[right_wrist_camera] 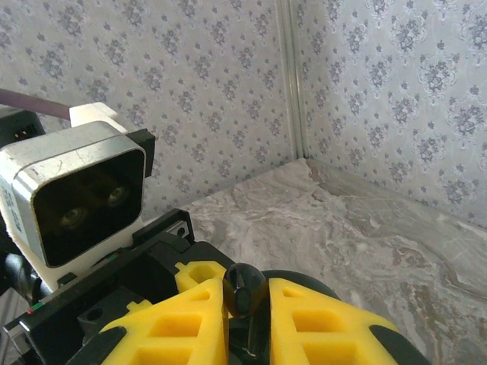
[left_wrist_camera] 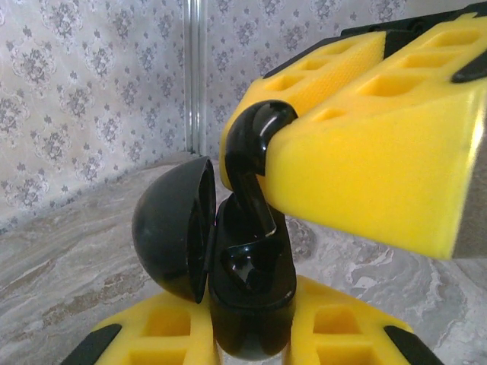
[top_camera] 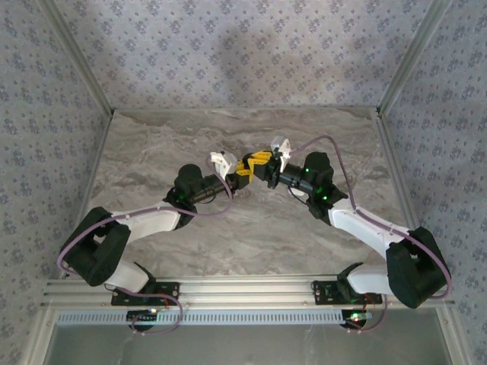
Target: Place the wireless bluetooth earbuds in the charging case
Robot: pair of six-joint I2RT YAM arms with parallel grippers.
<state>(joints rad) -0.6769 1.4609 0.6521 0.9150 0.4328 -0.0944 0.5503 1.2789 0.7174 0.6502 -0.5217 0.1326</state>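
In the left wrist view my left gripper [left_wrist_camera: 253, 323] is shut on the black charging case [left_wrist_camera: 251, 304], which stands upright with its round lid [left_wrist_camera: 171, 228] swung open to the left. A black earbud [left_wrist_camera: 253, 148] hangs above the case, pinched by the yellow fingers [left_wrist_camera: 365, 129] of my other gripper, and its stem reaches down into the case's opening. In the right wrist view my right gripper [right_wrist_camera: 247, 308] is shut on that earbud [right_wrist_camera: 245, 287]. From above, the left gripper [top_camera: 243, 173] and right gripper [top_camera: 263, 163] meet tip to tip over the middle of the table.
The marble-patterned table [top_camera: 251, 228] is walled in by patterned panels at the back and sides. The left wrist camera [right_wrist_camera: 76, 198] sits close to my right gripper. Purple cables loop off both arms.
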